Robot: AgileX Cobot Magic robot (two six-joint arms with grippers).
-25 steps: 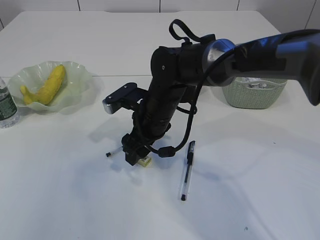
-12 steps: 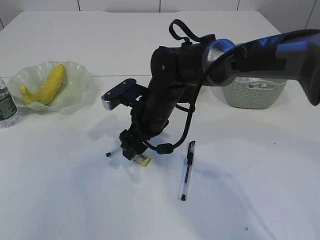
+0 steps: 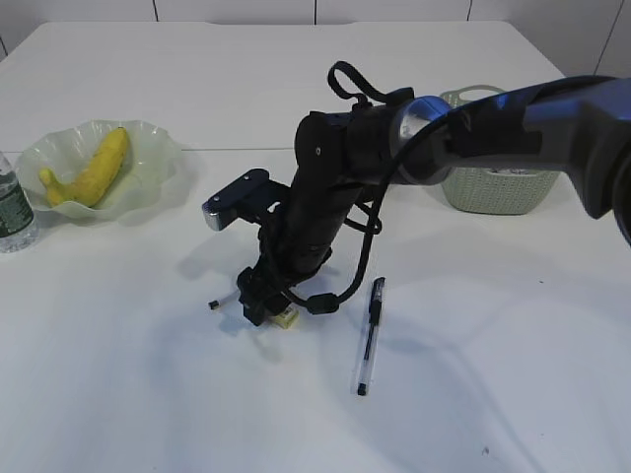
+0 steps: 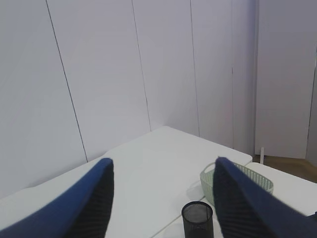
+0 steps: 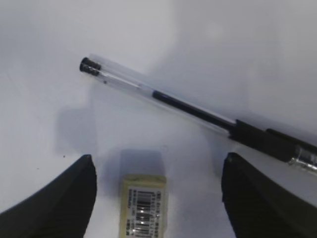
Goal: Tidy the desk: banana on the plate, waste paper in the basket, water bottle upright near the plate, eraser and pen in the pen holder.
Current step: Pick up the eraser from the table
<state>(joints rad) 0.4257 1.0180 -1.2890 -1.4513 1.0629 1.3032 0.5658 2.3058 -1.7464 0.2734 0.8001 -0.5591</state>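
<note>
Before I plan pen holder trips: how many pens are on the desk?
2: one pen right of the eraser, another lying partly under the right gripper.

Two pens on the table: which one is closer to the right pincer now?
The pen lying just beyond the eraser, its end cap poking out left of the right pincer. The other pen lies apart, further right on the table.
</note>
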